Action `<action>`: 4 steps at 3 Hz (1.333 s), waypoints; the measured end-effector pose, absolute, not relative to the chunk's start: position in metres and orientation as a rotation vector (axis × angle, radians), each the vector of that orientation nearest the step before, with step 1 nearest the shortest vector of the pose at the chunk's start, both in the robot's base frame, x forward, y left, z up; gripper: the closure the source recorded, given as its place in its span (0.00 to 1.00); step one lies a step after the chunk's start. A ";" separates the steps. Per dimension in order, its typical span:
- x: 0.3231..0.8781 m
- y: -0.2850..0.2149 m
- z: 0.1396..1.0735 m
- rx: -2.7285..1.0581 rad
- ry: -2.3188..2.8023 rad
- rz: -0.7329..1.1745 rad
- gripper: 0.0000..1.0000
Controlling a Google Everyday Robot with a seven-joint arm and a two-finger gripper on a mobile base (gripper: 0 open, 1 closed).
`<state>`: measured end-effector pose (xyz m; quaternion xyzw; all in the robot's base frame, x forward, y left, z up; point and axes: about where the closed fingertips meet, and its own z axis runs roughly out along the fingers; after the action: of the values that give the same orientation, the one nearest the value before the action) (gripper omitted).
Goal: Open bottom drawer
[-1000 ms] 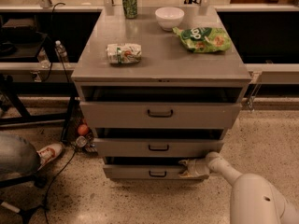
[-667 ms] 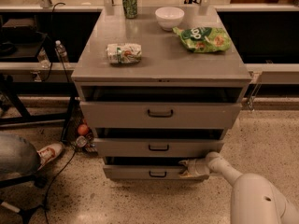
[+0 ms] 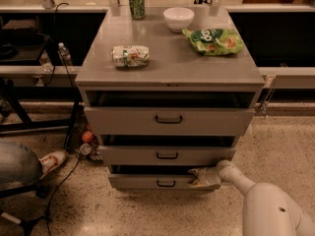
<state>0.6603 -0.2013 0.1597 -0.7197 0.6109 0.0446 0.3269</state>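
The grey metal cabinet (image 3: pixel 170 73) has three drawers, each pulled out a little. The bottom drawer (image 3: pixel 147 182) is the shortest front, with a small dark bar handle (image 3: pixel 166 183) at its centre. My gripper (image 3: pixel 195 177) sits at the top right edge of that drawer front, just right of the handle, reaching in from the right on the white arm (image 3: pixel 266 205). The drawer's inside is hidden in shadow.
On the cabinet top lie a crushed can (image 3: pixel 130 55), a green can (image 3: pixel 136 3), a white bowl (image 3: pixel 178 18) and a green chip bag (image 3: pixel 213 40). A person's shoe (image 3: pixel 51 160) and cables (image 3: pixel 64 176) lie on the floor at left.
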 end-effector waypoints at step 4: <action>0.660 -0.201 0.161 -1.885 1.600 0.117 0.07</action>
<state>0.6602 -0.2011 0.1607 -0.7197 0.6109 0.0448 0.3268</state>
